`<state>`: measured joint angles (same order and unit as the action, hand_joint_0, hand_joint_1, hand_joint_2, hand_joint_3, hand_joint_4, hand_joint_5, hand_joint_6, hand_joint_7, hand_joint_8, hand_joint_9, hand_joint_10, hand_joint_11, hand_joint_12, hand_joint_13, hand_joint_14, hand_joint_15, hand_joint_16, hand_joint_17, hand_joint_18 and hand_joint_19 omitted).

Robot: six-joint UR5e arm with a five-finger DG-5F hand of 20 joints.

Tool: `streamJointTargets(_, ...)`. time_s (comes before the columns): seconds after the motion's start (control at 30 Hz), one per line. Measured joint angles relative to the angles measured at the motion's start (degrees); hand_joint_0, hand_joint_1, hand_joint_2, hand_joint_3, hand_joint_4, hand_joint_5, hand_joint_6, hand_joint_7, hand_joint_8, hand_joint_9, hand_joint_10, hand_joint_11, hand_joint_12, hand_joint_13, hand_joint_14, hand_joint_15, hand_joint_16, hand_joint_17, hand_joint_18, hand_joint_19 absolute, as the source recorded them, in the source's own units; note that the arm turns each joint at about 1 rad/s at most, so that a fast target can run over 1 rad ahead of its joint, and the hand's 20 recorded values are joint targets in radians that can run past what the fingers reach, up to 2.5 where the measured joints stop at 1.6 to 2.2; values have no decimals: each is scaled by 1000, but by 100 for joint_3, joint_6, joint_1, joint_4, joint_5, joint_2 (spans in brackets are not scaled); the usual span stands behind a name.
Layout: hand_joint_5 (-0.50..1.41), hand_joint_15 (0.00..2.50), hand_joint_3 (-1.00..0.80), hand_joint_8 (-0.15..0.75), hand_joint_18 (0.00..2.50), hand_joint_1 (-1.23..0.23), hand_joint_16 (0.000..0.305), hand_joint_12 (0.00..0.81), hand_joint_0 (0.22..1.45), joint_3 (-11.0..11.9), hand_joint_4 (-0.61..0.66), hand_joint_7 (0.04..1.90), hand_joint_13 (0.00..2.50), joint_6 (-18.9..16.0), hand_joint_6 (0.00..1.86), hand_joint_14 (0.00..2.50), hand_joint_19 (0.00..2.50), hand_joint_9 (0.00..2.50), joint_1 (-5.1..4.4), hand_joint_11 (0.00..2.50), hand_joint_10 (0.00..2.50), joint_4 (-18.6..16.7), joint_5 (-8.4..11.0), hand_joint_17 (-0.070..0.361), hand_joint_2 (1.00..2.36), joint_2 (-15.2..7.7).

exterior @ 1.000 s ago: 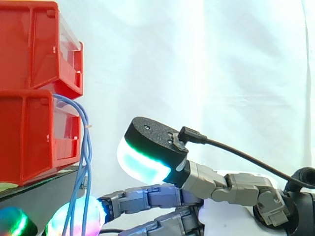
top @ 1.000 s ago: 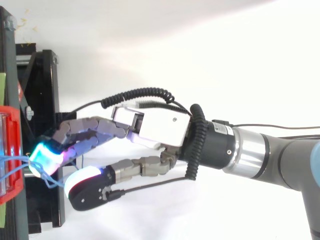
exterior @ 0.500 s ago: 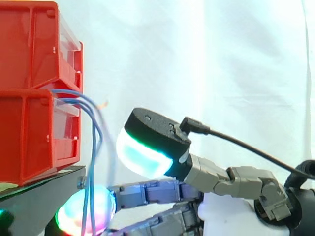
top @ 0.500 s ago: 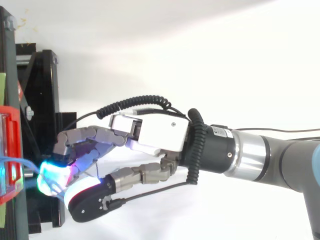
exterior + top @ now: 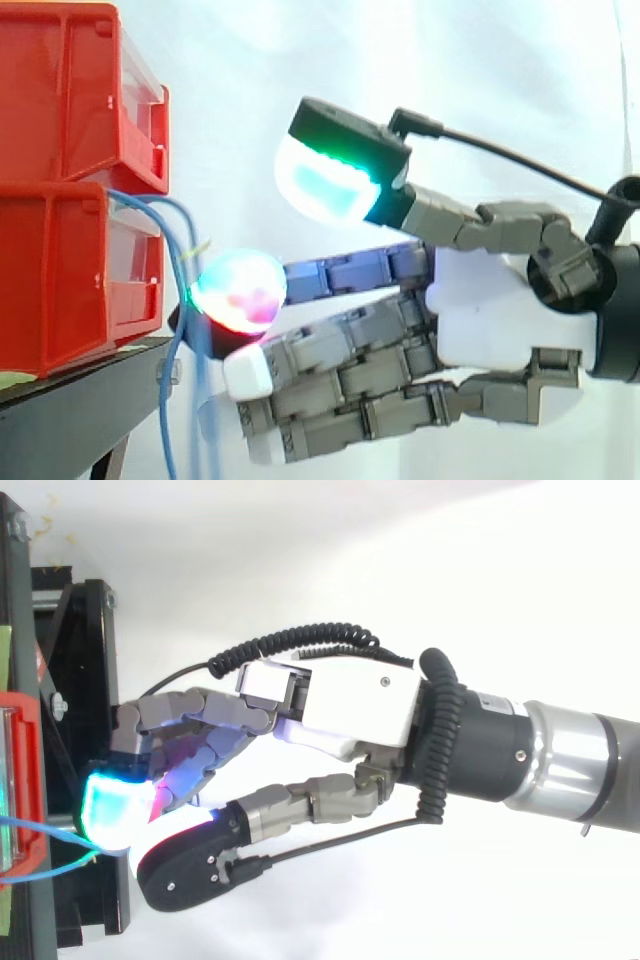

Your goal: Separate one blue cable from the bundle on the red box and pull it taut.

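Behind everything you have the white curtain. The arm brings the hand in from the right of the side view, and its front end reaches level toward the bins. Two red bins stand stacked at the left on the black stand.

The blue cables leave the front of the lower bin, arch over to the right and meet the hand's front end. From there they hang down with their long axis upright, past the stand's edge. From above, you see two strands run out from the bin and converge under the hand's front end.

You cannot tell whether the hand grips a strand or only rests against it.

A small pale tag sits on one strand — too small to read.
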<state>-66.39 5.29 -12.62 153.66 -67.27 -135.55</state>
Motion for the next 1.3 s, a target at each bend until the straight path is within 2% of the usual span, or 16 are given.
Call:
streamJointTargets(0.3,-77,222,-421,252,414,-654,31,316,606,10,187,1167,650,213,604,9,219,889,-63,222,8,35,55,71,1006,82)
streamJointTargets(0.43,-76,225,-436,253,414,-660,31,315,595,62,205,1181,650,333,584,9,224,880,-90,209,8,13,83,71,1005,82)
streamJointTargets(0.5,-68,225,-462,249,411,-646,32,321,574,92,219,1274,641,355,500,9,228,878,-94,214,7,6,83,72,1002,82)
streamJointTargets(0.63,-91,232,-481,251,408,-609,34,324,549,110,241,1110,639,371,503,10,240,865,-95,201,7,-8,76,76,1001,73)
streamJointTargets(0.67,-105,228,-490,250,413,-590,35,328,536,97,251,1021,642,362,503,10,247,861,-84,187,7,-10,69,79,1001,48)
streamJointTargets(0.8,-118,238,-500,253,419,-573,37,333,525,-35,251,940,640,235,503,10,252,839,-8,165,6,-69,31,83,1000,-86)
streamJointTargets(0.97,-121,237,-500,253,419,-570,38,330,521,-402,252,927,637,48,503,10,254,821,114,146,7,-473,20,84,1000,-165)
streamJointTargets(1.17,-121,242,-500,253,425,-568,38,330,523,-762,251,934,646,217,503,10,261,818,236,163,7,-1114,31,85,1000,-219)
streamJointTargets(1.3,-121,246,-500,254,427,-568,38,332,523,-770,252,932,650,326,503,10,261,820,258,171,6,-1355,23,85,1000,-337)
